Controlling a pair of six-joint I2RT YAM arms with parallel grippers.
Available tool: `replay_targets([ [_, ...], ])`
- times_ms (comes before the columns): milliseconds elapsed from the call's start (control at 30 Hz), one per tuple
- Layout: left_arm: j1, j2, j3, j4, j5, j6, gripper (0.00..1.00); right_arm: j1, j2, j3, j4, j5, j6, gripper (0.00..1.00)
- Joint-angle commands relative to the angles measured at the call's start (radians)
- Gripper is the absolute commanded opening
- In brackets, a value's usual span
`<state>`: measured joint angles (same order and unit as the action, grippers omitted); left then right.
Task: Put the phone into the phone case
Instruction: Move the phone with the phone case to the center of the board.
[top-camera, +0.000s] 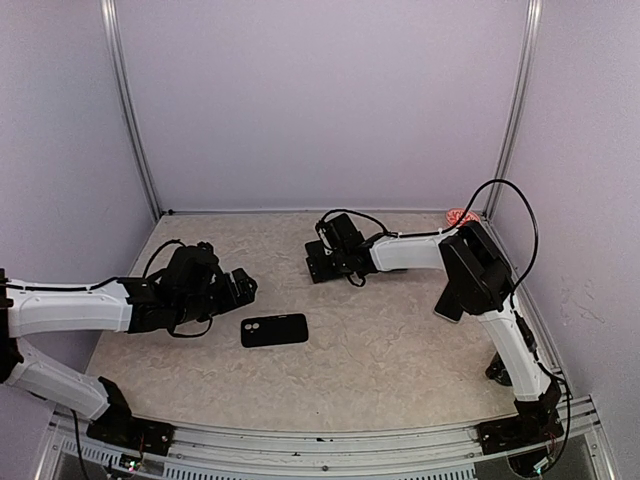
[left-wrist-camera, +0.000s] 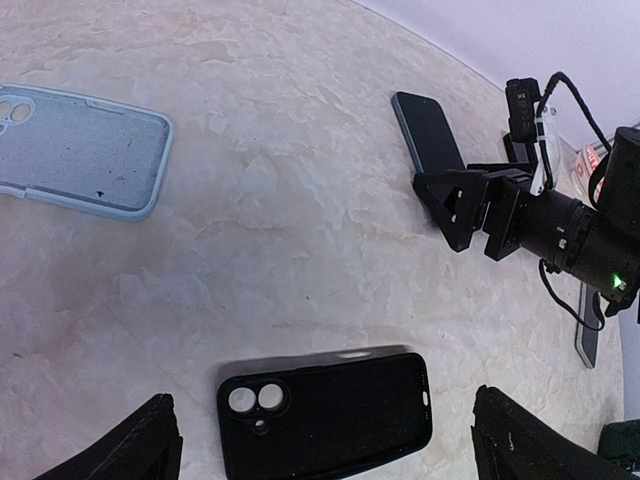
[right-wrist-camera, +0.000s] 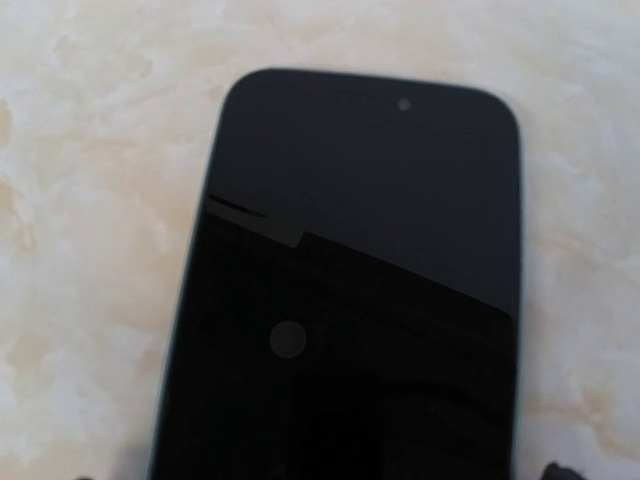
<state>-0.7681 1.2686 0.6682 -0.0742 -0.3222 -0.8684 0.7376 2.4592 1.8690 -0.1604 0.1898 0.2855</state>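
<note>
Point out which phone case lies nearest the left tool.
The black case, lying just in front of the open left tool. The pale translucent case sits farther off to one side.

Pale lilac walls (top-camera: 320, 100) close the back and both sides. Slim metal posts (top-camera: 132, 120) rise at upper left and upper right. A beige, marbled tabletop (top-camera: 400, 360) fills the lower half, evenly lit, with a metal rail (top-camera: 330, 445) along the bottom edge.

Black phone case (top-camera: 274, 329) lies flat; dark phone (left-wrist-camera: 428, 130) screen-up, apart.
</note>
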Motion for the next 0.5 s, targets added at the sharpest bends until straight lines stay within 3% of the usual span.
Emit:
replay_targets([
  [0, 0.007, -0.015, -0.015, 0.025, -0.008, -0.008, 0.99, 0.015, 0.059, -0.03, -0.083, -0.003, 0.004, 0.91],
  [367, 0.009, -0.019, -0.015, 0.024, -0.018, -0.02, 0.99, 0.016, 0.039, -0.057, -0.095, -0.006, -0.01, 0.68],
  [467, 0.01, -0.021, -0.016, 0.021, -0.021, -0.02, 0.99, 0.016, 0.007, -0.099, -0.076, -0.002, -0.018, 0.66],
])
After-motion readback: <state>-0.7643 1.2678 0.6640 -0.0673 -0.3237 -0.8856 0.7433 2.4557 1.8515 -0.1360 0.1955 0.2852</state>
